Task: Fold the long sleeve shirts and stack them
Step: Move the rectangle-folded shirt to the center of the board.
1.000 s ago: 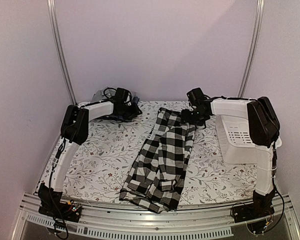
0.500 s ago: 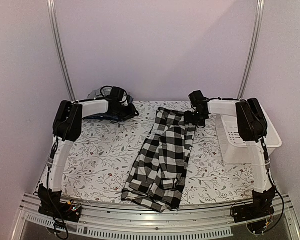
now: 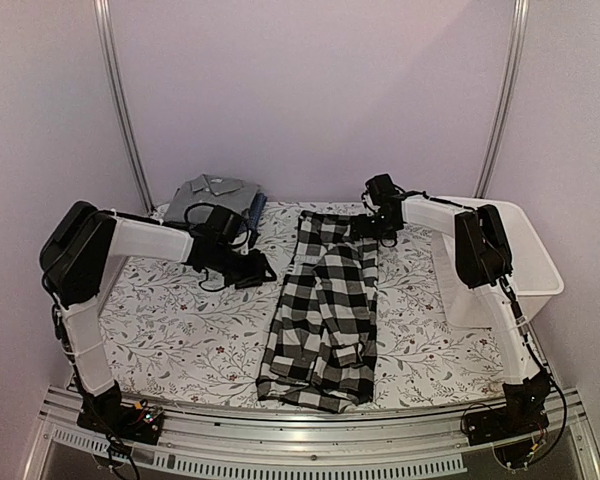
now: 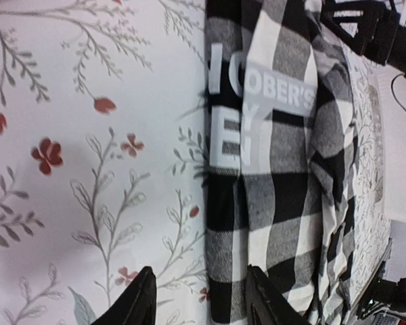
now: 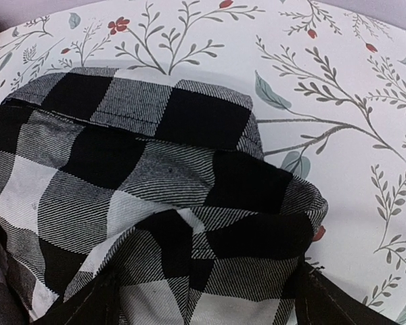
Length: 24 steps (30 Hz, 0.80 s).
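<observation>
The black-and-white checked shirt (image 3: 325,300) lies folded lengthwise down the middle of the table. My left gripper (image 3: 260,270) is open at its left edge; in the left wrist view (image 4: 201,301) one finger is over the tablecloth and the other over the checked cloth (image 4: 284,169). My right gripper (image 3: 373,222) is at the shirt's far right corner. In the right wrist view (image 5: 213,305) its fingers stand wide apart with a bunched fold of the shirt (image 5: 189,203) between them. The grey shirt (image 3: 212,190) lies folded at the back left, with the blue shirt (image 3: 257,205) showing beside it.
A white plastic basket (image 3: 495,265) stands at the right, under the right arm. The flowered tablecloth (image 3: 180,320) covers the table. The metal rail (image 3: 300,440) runs along the near edge.
My left arm swung from the back-left stack forward to the checked shirt's left edge. My right gripper moved a little back and left. The shirt turned a little and lies straighter.
</observation>
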Motion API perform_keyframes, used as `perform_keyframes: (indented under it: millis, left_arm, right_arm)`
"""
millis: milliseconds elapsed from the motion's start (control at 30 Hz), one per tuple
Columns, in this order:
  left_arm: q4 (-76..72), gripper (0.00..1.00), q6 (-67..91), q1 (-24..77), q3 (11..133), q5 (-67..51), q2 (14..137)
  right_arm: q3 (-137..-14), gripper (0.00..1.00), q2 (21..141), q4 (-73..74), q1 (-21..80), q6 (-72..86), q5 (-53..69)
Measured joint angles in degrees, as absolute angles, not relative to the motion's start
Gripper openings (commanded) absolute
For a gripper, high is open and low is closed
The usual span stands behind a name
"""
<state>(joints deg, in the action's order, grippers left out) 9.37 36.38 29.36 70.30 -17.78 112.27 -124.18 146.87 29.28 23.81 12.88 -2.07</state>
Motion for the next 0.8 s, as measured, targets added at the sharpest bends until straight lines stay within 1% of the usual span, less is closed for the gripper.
perform_keyframes:
  millis: [100,200,300,333,400,433,500,533,567,633,733,800]
  left_arm:
    - [8.34,0.49,37.60,33.39,63.46,-18.70,109.06]
    - [7.88,0.50,38.87,36.82,57.60,-19.57,106.32]
    - [7.51,0.49,40.58,39.24,52.75,-21.19,102.89]
    - [7.27,0.49,41.06,39.81,51.64,-21.69,101.84]
    - [6.39,0.46,42.37,40.95,49.60,-22.65,100.09]
    - [5.91,0.42,43.07,41.67,48.95,-23.22,99.72]
    - [5.15,0.32,44.18,43.35,48.23,-24.01,99.81]
    - [4.99,0.24,44.53,44.18,47.94,-24.25,99.92]
    - [4.93,0.17,44.93,45.17,47.66,-24.69,100.09]
    - [4.58,0.08,45.80,46.61,47.07,-25.28,100.33]
    - [4.27,0.01,46.63,47.68,45.93,-26.17,100.38]
    - [4.29,0.01,46.89,48.03,45.17,-26.57,100.20]
  right_arm:
    - [-123.26,0.92,145.75,30.44,24.45,12.36,-3.14]
    - [-122.17,0.92,143.39,32.71,25.56,11.77,-5.10]
    - [-121.60,0.89,139.98,33.43,27.05,11.42,-6.15]
    - [-121.32,0.86,138.69,33.32,27.62,11.33,-6.17]
    - [-121.14,0.79,136.31,32.62,28.99,11.27,-5.78]
    - [-121.12,0.75,135.39,31.75,29.74,11.16,-5.37]
    - [-121.14,0.68,134.34,29.52,31.09,11.14,-3.70]
    - [-121.14,0.63,134.21,28.34,31.77,11.22,-2.68]
    - [-121.14,0.58,134.21,27.27,32.32,11.09,-1.56]
    - [-121.08,0.46,134.41,25.76,33.56,11.49,0.95]
    - [-120.99,0.29,134.80,23.33,34.94,12.29,5.65]
    - [-120.99,0.25,135.31,21.87,35.57,12.73,8.03]
